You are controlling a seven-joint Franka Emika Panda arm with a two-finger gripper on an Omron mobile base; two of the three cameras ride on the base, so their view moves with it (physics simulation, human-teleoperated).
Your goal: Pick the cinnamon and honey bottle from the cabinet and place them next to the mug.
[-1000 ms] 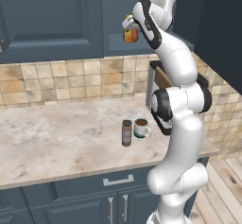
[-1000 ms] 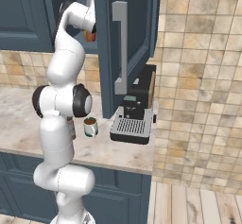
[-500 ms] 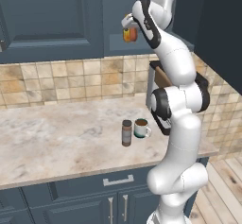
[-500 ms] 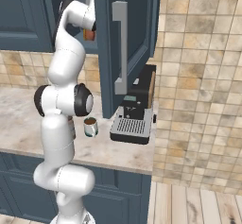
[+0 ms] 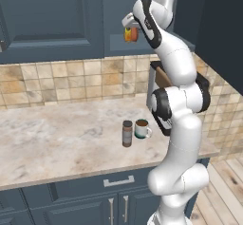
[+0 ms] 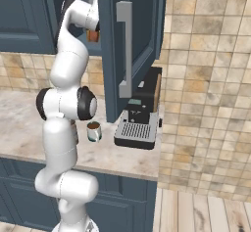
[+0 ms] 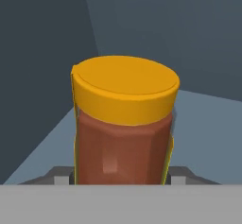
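Hand view: gripper [image 7: 122,178] clasps honey bottle [image 7: 124,124]

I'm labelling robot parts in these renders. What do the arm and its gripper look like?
The arm is a chain of glossy white rounded segments with dark grey to black bands at the joints and a bulbous white base. The gripper is a small white hand. No cables or markings are visible.

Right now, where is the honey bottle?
The honey bottle is up in the cabinet niche, between the fingers, high above the cinnamon and mug on the counter.
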